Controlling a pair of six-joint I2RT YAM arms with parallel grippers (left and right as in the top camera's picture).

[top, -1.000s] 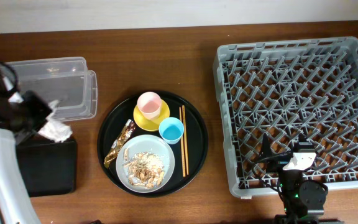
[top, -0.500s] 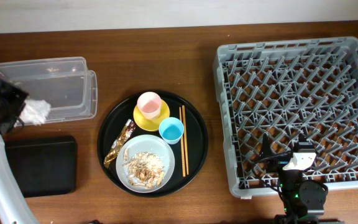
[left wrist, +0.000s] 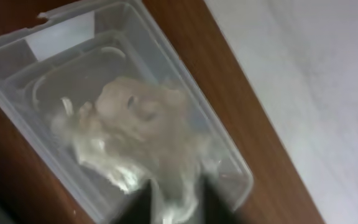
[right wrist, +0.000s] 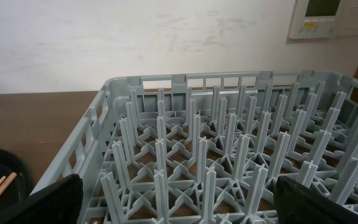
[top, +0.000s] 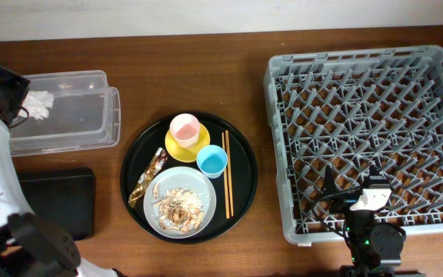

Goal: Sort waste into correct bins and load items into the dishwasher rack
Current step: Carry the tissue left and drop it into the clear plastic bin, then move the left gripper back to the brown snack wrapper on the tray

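Presently, left gripper (left wrist: 176,205): over the far-left end of the clear box, at the left edge of the counter; its wrist view is blurred.
Left fingers (left wrist: 138,208): two dark shapes at the bottom of the wrist view with a tail of napkin between them. I cannot tell whether they pinch it or stand free of it.
Napkin (top: 38,104): a crumpled white wad at the left end of the clear box, just beside the left gripper; whether it rests on the box floor cannot be told.
Clear box (top: 83,119): on the counter's far-left side, open side up, its lid under or beside it along the right and near edges.
Shallow black tray (top: 56,204): on the counter just in front of the clear box.
Round black tray (top: 241,192): centre of the counter, between the bins and the rack.
Pink cup (top: 184,127): upright on the yellow saucer (top: 183,152), at the far side of the round tray.
Blue cup (top: 211,161): upright, just right of the saucer's near edge.
Grey plate (top: 206,188): at the near side of the round tray, carrying the food scraps (top: 179,206).
Wrapper stick (top: 147,178): lying aslant at the plate's left edge.
Chopsticks (top: 227,173): side by side along the right of the round tray.
Dishwasher rack (top: 279,154): on the right of the counter, pegs up.
Right gripper (right wrist: 188,199): low at the rack's near edge, looking across the pegs.
Right fingers (right wrist: 48,202): spread wide apart, one in each lower corner of the wrist view, holding nothing.
Counter (top: 206,69): brown wood.
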